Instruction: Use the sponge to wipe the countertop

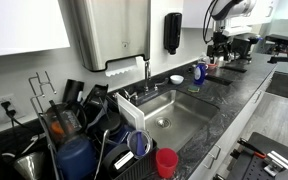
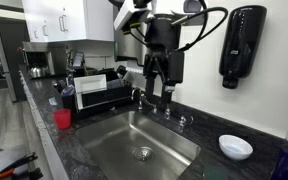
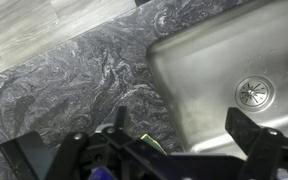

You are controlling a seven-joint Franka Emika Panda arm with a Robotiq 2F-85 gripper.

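Note:
The dark speckled countertop point(image 3: 74, 85) runs round the steel sink in the wrist view and also shows in both exterior views point(image 1: 234, 95) point(image 2: 74, 140). My gripper point(image 3: 179, 115) hangs well above the counter, over the sink's edge, with its two fingers spread wide and nothing between the tips. It also shows in both exterior views point(image 1: 220, 45) point(image 2: 157, 85). A small yellow-green corner point(image 3: 150, 143), possibly the sponge, shows just below the gripper body; the rest of it is hidden. A sponge can be made out in the first exterior view.
The steel sink basin point(image 3: 214, 70) point(image 1: 174, 115) point(image 2: 134, 135) has a faucet behind it. A white bowl point(image 2: 235, 147) point(image 1: 176, 79) and a blue bottle point(image 1: 199, 72) stand by the wall. A dish rack point(image 2: 99, 90) and a red cup point(image 2: 62, 119) point(image 1: 166, 162) sit beyond the sink.

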